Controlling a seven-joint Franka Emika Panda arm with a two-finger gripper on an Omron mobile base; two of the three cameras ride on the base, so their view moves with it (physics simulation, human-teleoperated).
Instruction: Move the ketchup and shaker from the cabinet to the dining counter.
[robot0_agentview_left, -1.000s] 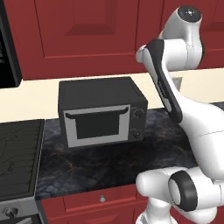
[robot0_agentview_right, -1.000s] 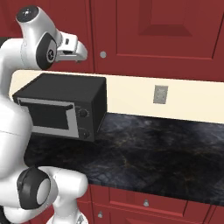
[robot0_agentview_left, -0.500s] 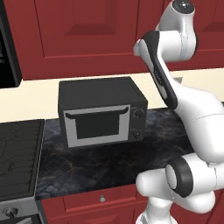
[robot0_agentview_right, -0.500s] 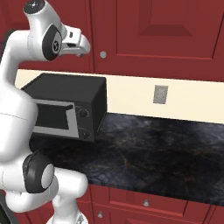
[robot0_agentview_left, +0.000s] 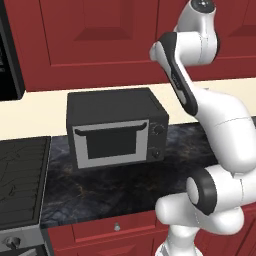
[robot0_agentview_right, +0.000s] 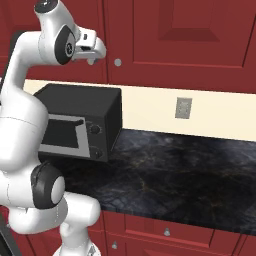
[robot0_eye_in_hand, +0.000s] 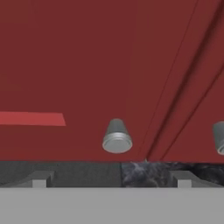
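The cabinet (robot0_agentview_right: 190, 40) hangs above the counter, its dark-red raised-panel doors closed. The ketchup and the shaker are hidden, and the dining counter is out of view. My gripper (robot0_agentview_right: 94, 50) is raised in front of the cabinet doors, just left of a round silver knob (robot0_agentview_right: 118, 62). In the hand view the gripper (robot0_eye_in_hand: 112, 178) stands open with nothing between its fingertips (robot0_eye_in_hand: 41, 178). That knob (robot0_eye_in_hand: 117, 138) is close ahead, slightly above the gap, and a second knob (robot0_eye_in_hand: 220, 138) shows at the right edge.
A grey microwave (robot0_agentview_left: 115, 127) sits on the black marbled counter (robot0_agentview_right: 175, 165) under the cabinet. A stove top (robot0_agentview_left: 20, 175) lies to its left. A wall outlet (robot0_agentview_right: 183, 107) is on the cream backsplash. Red base drawers (robot0_agentview_right: 165, 232) run below.
The arm has lifted and the hand has risen closer to the cabinet doors and knob. The jaws stay open.
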